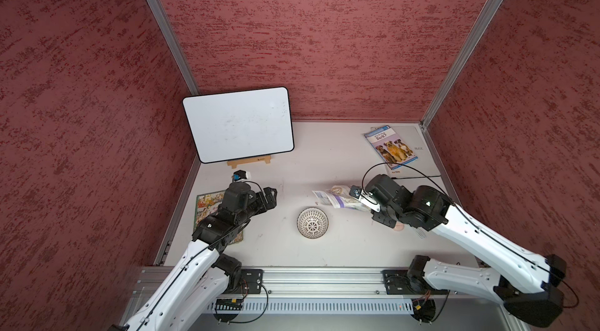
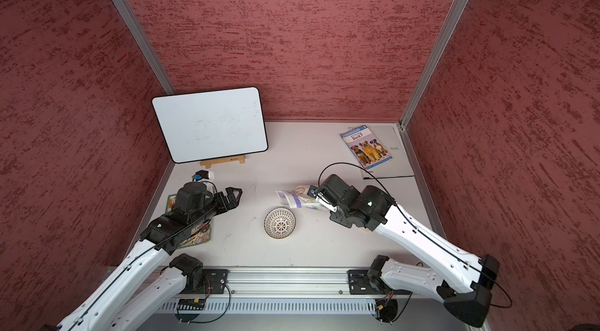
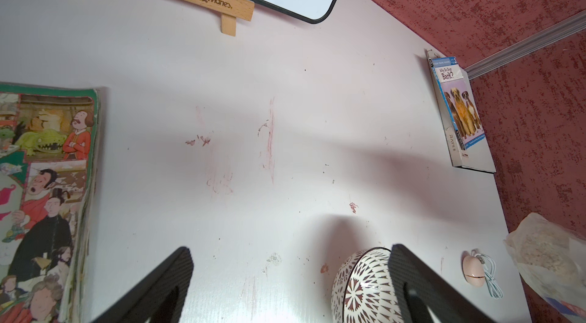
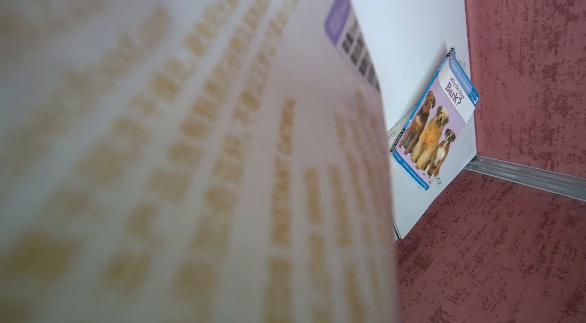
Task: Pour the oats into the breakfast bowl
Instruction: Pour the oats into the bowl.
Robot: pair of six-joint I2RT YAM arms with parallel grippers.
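White purple-printed pouch (image 1: 332, 200) tipped sideways, clamped in right gripper (image 1: 358, 205), near round white lattice-patterned bowl (image 1: 312, 223), left gripper (image 1: 273, 198) spread wide

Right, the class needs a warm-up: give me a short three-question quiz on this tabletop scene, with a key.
1. True or false: the small white bowl with the dark lattice pattern is empty.
2. Which arm holds the white, purple-printed oatmeal pouch?
3. The left arm's black fingers are: A) open, holding nothing; B) shut on the bowl; C) shut on the pouch.
Key: 1 true; 2 the right arm; 3 A.
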